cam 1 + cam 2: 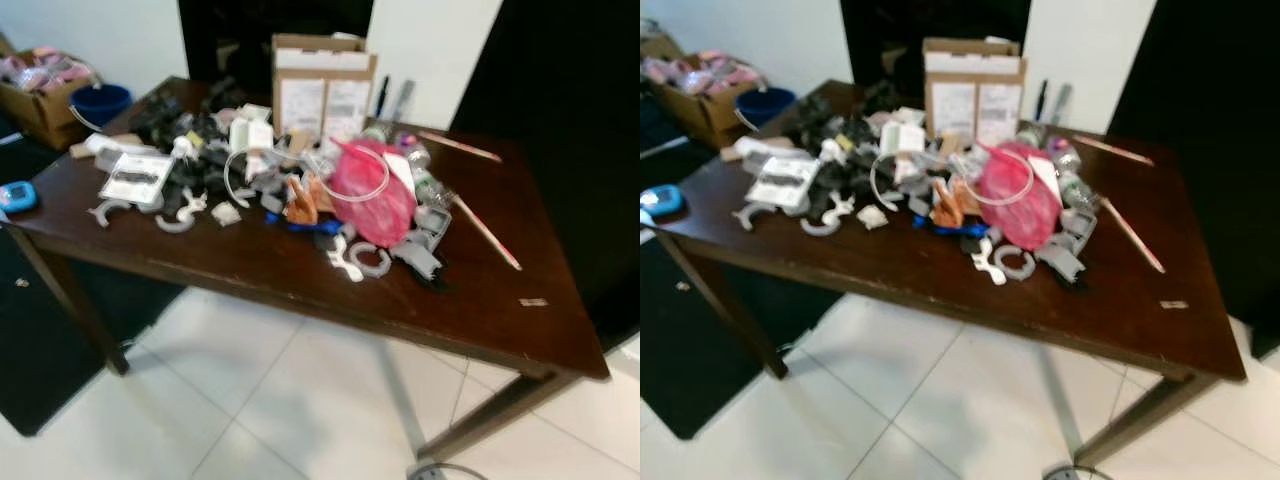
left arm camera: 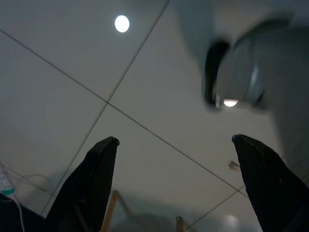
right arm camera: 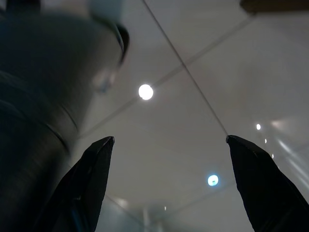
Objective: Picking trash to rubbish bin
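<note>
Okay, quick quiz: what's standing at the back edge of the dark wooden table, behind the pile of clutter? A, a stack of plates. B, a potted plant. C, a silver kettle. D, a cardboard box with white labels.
D: a cardboard box with white labels on its front stands at the far edge of the table, behind the clutter and the pink bag.
</note>
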You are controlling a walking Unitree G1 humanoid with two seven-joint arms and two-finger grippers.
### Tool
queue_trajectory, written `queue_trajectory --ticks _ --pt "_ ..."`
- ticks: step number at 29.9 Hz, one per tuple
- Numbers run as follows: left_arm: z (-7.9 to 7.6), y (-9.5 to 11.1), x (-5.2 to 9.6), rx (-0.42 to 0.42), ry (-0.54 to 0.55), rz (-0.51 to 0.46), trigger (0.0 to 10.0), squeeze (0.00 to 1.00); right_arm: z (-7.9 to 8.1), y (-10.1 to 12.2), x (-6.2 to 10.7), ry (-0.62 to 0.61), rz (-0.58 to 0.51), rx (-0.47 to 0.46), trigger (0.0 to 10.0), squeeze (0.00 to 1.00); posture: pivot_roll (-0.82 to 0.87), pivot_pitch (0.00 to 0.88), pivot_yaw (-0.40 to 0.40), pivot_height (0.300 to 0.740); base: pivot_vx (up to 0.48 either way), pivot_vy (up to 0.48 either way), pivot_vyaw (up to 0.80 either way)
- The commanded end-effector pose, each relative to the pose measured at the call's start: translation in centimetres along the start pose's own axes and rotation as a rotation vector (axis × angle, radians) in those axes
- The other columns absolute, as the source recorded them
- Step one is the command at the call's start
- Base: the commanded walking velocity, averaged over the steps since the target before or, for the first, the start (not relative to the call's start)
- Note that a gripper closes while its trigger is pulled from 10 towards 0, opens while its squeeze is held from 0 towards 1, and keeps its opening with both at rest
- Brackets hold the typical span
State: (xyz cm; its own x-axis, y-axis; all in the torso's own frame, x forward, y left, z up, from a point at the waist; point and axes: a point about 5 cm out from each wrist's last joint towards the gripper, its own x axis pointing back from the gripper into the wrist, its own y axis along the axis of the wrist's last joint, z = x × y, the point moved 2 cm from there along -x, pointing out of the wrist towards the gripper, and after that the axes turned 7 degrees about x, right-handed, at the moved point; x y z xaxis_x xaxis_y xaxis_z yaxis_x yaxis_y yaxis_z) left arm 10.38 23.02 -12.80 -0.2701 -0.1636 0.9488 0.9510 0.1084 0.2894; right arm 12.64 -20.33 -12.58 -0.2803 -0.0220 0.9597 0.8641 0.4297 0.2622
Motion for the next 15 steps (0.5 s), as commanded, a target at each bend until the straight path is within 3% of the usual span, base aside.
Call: queue_trajectory --ticks 1,4,8,15 --pt "0.3 -1.7 0.1 -0.008 0.008 0.053 10.0 0.0 0.2 0.4 -0.1 0.001 -0.01 -0.003 10.0 0.0 0.14 0.071 -0.068 0.74 0.24 0.0 0.0" --pt "0.5 -1.7 0.1 -0.008 0.008 0.055 10.0 0.0 0.2 0.4 -0.1 0.001 -0.01 -0.004 10.0 0.0 0.14 0.071 -0.068 0.74 0.24 0.0 0.0" --pt "1.8 -2.9 0.3 -0.009 0.019 0.075 10.0 0.0 0.3 0.4 -0.1 0.003 -0.012 -0.01 10.0 0.0 0.14 0.078 -0.067 0.74 0.0 0.0 0.0" --pt "2.1 -3.3 0.4 -0.003 0.029 0.075 10.0 0.0 0.3 0.3 -0.1 0.002 -0.01 -0.014 10.0 0.0 0.14 0.08 -0.066 0.74 0.0 0.0 0.0"
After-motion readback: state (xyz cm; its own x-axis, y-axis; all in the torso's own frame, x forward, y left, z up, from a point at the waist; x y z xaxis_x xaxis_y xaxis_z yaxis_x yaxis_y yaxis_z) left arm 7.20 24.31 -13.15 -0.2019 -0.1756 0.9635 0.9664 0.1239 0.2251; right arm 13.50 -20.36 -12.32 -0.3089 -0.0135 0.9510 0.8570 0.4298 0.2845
